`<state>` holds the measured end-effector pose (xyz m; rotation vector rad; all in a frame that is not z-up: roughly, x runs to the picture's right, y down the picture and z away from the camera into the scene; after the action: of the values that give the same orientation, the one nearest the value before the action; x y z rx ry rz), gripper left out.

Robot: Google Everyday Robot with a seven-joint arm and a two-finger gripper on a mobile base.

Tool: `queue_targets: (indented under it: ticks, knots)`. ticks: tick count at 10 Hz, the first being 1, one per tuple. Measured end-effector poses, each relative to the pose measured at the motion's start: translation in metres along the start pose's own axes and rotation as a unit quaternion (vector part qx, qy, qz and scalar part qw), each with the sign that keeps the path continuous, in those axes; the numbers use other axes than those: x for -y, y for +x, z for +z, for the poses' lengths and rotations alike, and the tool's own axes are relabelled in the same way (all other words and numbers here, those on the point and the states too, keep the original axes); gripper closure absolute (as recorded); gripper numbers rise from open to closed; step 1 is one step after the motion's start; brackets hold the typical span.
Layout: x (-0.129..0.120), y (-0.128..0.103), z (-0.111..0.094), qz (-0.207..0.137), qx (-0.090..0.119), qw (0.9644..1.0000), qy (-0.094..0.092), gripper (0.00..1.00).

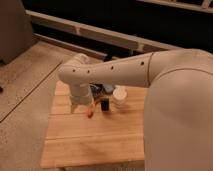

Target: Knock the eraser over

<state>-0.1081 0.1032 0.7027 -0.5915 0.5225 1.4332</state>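
The eraser (105, 105) stands upright on the wooden worktop (90, 145), just to the right of the gripper (80, 105) as seen in the camera view, with a small gap between them. The gripper hangs well above the worktop's far left part, under the thick white arm (125, 72). How wide it stands, and whether it has hold of anything, cannot be told. There is one eraser, one white cup (120, 95) just beside it on the right, and one thin orange-red stick (90, 113) lying between gripper and eraser.
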Motion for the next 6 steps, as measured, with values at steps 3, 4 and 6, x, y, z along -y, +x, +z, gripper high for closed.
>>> queue_targets:
  ticks: [3, 4, 6]
  knots:
    - [0.000, 0.000, 0.000, 0.000, 0.000, 1.0000, 0.000, 0.74]
    - [0.000, 0.000, 0.000, 0.000, 0.000, 1.0000, 0.000, 0.83]
    - [0.011, -0.001, 0.010, 0.007, -0.016, 0.9998, 0.013, 1.00]
